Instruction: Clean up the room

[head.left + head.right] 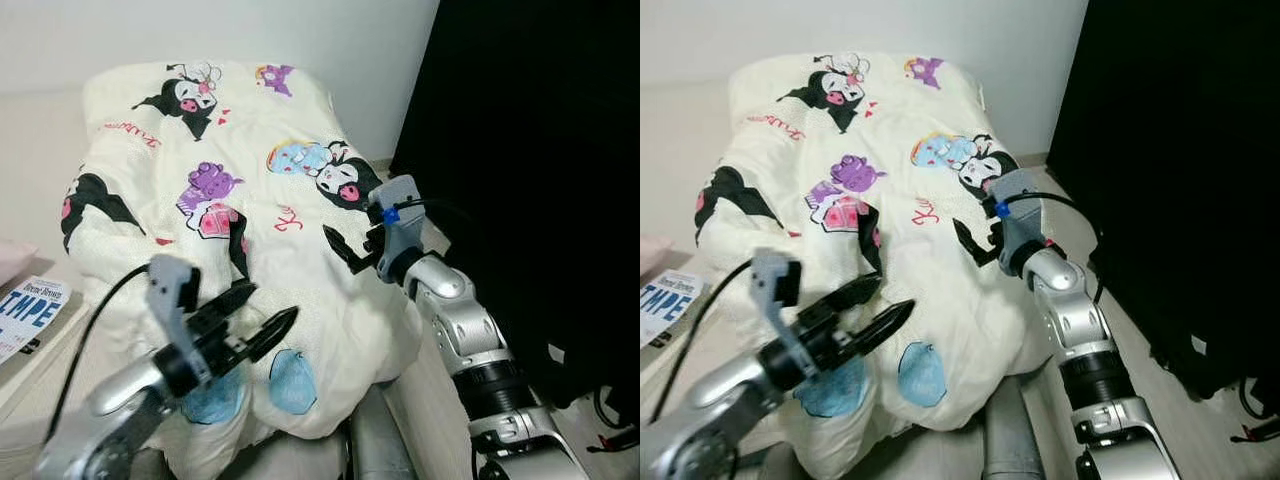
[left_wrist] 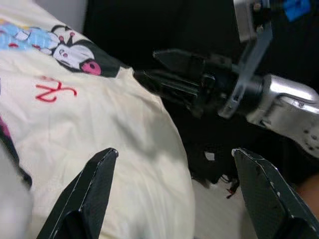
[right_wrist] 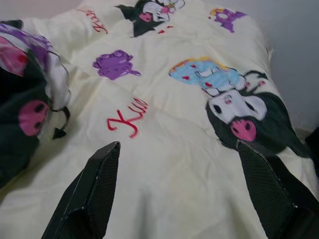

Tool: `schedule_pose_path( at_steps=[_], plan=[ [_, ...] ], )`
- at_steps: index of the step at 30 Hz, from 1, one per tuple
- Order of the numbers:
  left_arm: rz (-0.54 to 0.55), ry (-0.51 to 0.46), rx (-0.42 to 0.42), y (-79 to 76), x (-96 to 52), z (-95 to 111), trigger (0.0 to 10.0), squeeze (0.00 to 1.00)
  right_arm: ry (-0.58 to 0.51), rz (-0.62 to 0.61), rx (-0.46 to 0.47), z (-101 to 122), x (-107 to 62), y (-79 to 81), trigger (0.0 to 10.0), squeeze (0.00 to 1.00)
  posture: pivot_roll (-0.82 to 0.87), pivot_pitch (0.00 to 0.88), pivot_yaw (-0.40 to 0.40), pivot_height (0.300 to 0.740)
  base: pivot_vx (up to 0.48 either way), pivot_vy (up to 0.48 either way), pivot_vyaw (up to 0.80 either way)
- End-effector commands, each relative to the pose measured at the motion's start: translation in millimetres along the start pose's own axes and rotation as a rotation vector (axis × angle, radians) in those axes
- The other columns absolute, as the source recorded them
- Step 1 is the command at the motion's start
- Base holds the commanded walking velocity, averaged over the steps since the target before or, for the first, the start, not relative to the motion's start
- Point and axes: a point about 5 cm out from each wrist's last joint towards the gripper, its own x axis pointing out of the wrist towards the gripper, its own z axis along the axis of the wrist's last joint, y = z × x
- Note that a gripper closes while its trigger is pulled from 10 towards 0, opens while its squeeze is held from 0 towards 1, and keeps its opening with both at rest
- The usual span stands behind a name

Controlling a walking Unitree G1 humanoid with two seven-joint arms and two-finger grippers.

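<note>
We hold both grippers, left gripper [image 1: 262, 318] and right gripper [image 1: 345, 247], jaws released, over the rumpled cartoon quilt [image 1: 230, 180] heaped on the bed. We judge straightening it is in hand; next we must pinch its near edge.

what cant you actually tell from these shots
- What lies under the quilt: head views, the quilt covers it.
- Full title of the book: cut off by the left edge of both head views.
- What the black mass is: too dark, no detail.
- Left gripper and right gripper, both open: whether either touches the quilt cannot be settled from the wrist views.
</note>
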Motion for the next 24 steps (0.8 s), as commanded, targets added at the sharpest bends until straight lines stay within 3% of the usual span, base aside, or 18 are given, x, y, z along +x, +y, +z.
schedule_pose_path(
  at_steps=[1, 3, 5, 6, 7, 8, 9, 11, 12, 13, 16, 19, 24],
  plan=[
    [0.061, 0.025, 0.029, 4.3, 1.8, -7, 10.0, 0.00, 0.013, -0.017, 0.004, -3, -3.8, -2.6, 10.0, 0.00, -0.13, 0.198, -0.063, 0.521, 0.000, 0.000, 0.00],
    [0.101, 0.046, 0.070, 7.6, 3.6, -9, 10.0, 0.00, 0.014, -0.021, 0.004, -3, -4.5, -3.3, 10.0, 0.00, -0.13, 0.199, -0.061, 0.521, 0.000, 0.000, 0.00],
    [0.224, 0.196, 0.238, 26.4, -2.4, -20, 10.0, 0.00, 0.013, -0.028, 0.006, -3, -4.9, -3.6, 10.0, 0.00, -0.12, 0.199, -0.060, 0.521, 0.000, 0.000, 0.00],
    [0.224, 0.196, 0.238, 26.4, -2.4, -20, 10.0, 0.00, 0.013, -0.028, 0.006, -3, -4.9, -3.6, 10.0, 0.00, -0.12, 0.199, -0.060, 0.521, 0.000, 0.000, 0.00],
    [0.375, 0.336, 0.351, 50.7, -16.2, -27, 10.0, 0.00, 0.012, -0.034, 0.007, -3, -4.8, -3.2, 10.0, 0.00, -0.13, 0.200, -0.060, 0.521, 0.000, 0.000, 0.00],
    [0.375, 0.336, 0.351, 50.7, -16.2, -27, 10.0, 0.00, 0.012, -0.034, 0.007, -3, -4.8, -3.2, 10.0, 0.00, -0.13, 0.200, -0.060, 0.521, 0.000, 0.000, 0.00],
    [0.439, 0.389, 0.392, 61.1, -23.6, -27, 10.0, 0.00, 0.012, -0.035, 0.008, -3, -4.5, -2.8, 10.0, 0.00, -0.13, 0.200, -0.060, 0.521, 0.000, 0.000, 0.00],
    [0.500, 0.520, 0.551, 79.6, -40.0, -22, 10.0, 0.00, 0.014, -0.033, 0.007, -3, -2.8, -0.2, 10.0, 0.00, -0.12, 0.200, -0.061, 0.521, 0.000, 0.000, 0.00],
    [0.500, 0.520, 0.551, 79.6, -40.0, -22, 10.0, 0.00, 0.014, -0.033, 0.007, -3, -2.8, -0.2, 10.0, 0.00, -0.12, 0.200, -0.061, 0.521, 0.000, 0.000, 0.00],
    [0.524, 0.571, 0.646, 88.4, -47.7, -15, 10.0, 0.00, 0.015, -0.032, 0.008, -3, -1.5, 1.6, 10.0, 0.00, -0.12, 0.201, -0.061, 0.521, 0.000, 0.000, 0.00],
    [0.567, 0.645, 0.803, 101.7, -58.7, 0, 10.0, 0.00, 0.019, -0.029, 0.009, -3, 0.6, 5.6, 10.0, 0.00, -0.12, 0.202, -0.061, 0.521, 0.000, 0.000, 0.00],
    [0.542, 0.714, 0.831, 104.2, -65.0, 4, 10.0, 0.00, 0.030, -0.014, 0.007, -5, 1.5, 9.2, 10.0, 0.00, -0.12, 0.202, -0.059, 0.521, 0.000, 0.000, 0.00],
    [0.352, 0.902, 0.752, 90.7, -79.3, -11, 10.0, 0.00, 0.097, 0.068, -0.013, -17, -2.2, 18.4, 10.0, 0.00, -0.12, 0.202, -0.060, 0.521, 0.000, 0.000, 0.00]
  ],
)
